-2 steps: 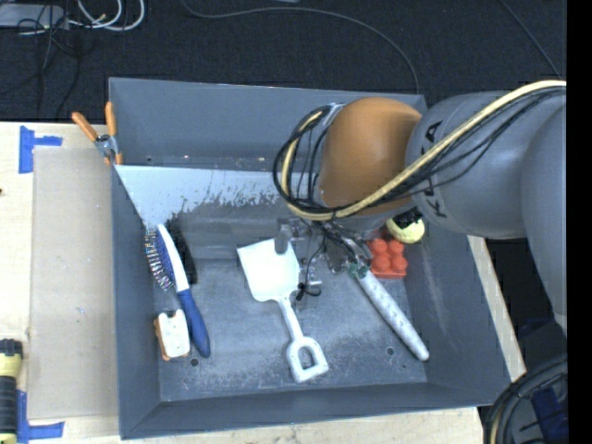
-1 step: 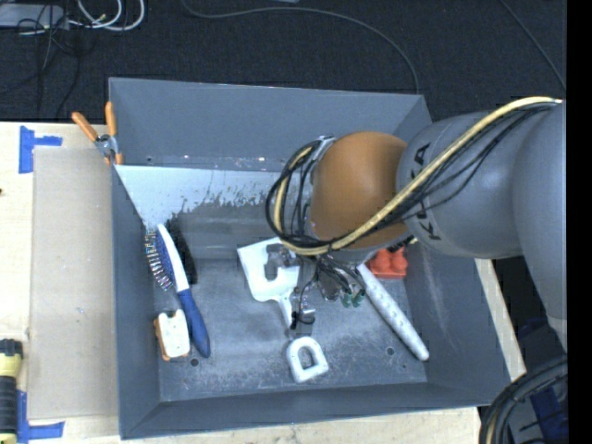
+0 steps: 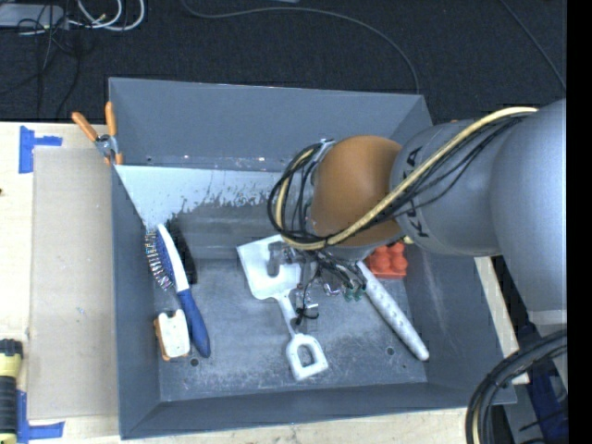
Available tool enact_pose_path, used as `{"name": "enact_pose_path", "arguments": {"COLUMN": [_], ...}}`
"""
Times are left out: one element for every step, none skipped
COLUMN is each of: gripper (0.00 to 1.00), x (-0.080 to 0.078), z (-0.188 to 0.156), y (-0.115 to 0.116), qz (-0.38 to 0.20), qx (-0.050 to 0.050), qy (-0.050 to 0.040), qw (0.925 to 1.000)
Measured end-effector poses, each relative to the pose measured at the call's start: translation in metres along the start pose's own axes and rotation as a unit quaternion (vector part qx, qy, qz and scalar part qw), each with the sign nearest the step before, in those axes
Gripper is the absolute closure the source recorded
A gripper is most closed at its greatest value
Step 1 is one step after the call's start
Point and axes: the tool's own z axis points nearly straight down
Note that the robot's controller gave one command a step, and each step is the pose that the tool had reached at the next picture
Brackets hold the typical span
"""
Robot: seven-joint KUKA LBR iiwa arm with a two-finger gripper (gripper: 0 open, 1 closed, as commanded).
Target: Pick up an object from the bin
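free: bin floor (image 3: 239, 359) front | blocked: brush (image 3: 190, 308) left; white scoop (image 3: 257, 271) centre; white rod (image 3: 398, 320), perhaps red block (image 3: 388, 262), right

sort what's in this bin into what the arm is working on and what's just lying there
In the job:
- pincer
- white plastic scoop, directly under it

Lying about:
- blue-handled brush, left
- small white and orange thing
- red block
- white toothed stick
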Motion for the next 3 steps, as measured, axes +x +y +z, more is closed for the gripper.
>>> {"name": "enact_pose_path", "arguments": {"gripper": [0.0, 0.0, 0.0], "x": [-0.003, 0.015, 0.021], "z": [0.005, 0.012, 0.016], "y": [-0.01, -0.014, -0.042], "qz": [-0.024, -0.074, -0.064], "qx": [-0.002, 0.0, -0.003], "qy": [0.002, -0.0024, -0.0012], "qw": [0.9997, 0.9972, 0.998]}}
